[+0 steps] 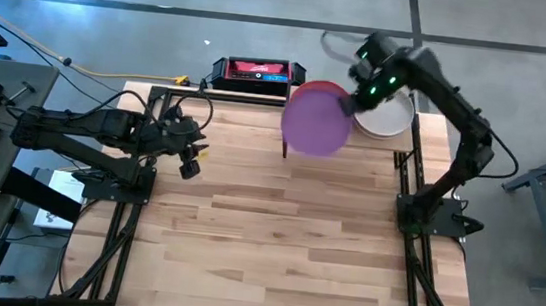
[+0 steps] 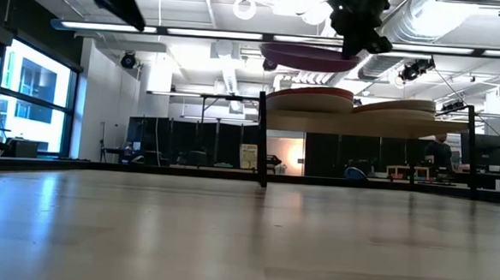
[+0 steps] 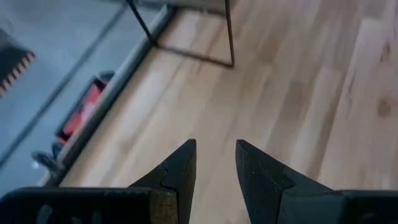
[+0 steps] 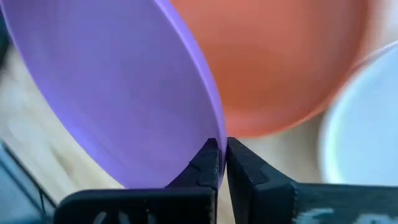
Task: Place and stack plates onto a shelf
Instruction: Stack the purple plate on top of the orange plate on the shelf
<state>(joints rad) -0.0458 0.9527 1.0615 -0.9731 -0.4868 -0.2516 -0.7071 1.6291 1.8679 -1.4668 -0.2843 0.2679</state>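
A purple plate (image 1: 316, 120) hangs in the air by the shelf's left end at the table's far edge, with my right gripper (image 1: 350, 105) shut on it. The low view shows the purple plate (image 2: 310, 56) above the plates stacked on the shelf (image 2: 354, 124). Under it, an orange-red plate (image 4: 280, 62) tops the left stack. A white plate (image 1: 385, 119) tops the right stack. My left gripper (image 1: 191, 165) hovers open over the table's left part, nothing between its fingers (image 3: 180, 168). My right gripper pinches the purple plate's rim (image 4: 219, 134) between its two fingers, on the side of the plate toward the table's right edge. The fingers slant down from above. The plate is lifted clear, close to level, above the orange-red plate.
A red-and-black box (image 1: 253, 73) lies beyond the far edge. Thin black posts (image 2: 262, 141) carry the shelf. Black frame rails (image 1: 114, 238) run along both sides of the table. Bare wood (image 1: 274, 244) fills the middle and near part.
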